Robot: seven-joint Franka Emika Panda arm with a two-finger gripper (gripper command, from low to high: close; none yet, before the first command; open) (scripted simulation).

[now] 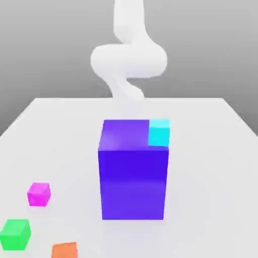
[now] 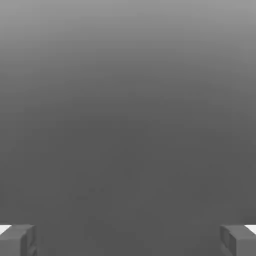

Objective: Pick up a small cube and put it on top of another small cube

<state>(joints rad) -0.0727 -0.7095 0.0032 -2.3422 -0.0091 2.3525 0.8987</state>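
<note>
Orange cube point(image 1: 65, 250), green cube point(image 1: 15, 235) and magenta cube point(image 1: 39, 194) are seen nearest on the worktop point(image 1: 211, 166); a cyan cube point(image 1: 159, 132) is perched on the big blue block point(image 1: 133, 169). Beyond, the jaws point(image 2: 128, 240) are spread wide, nothing held, cubes well apart from them.

A cyan cube point(image 1: 159, 132) is sitting on the blue block point(image 1: 133, 176); beside the block are lying magenta point(image 1: 39, 194), green point(image 1: 15, 234) and orange point(image 1: 64, 250) cubes.
</note>
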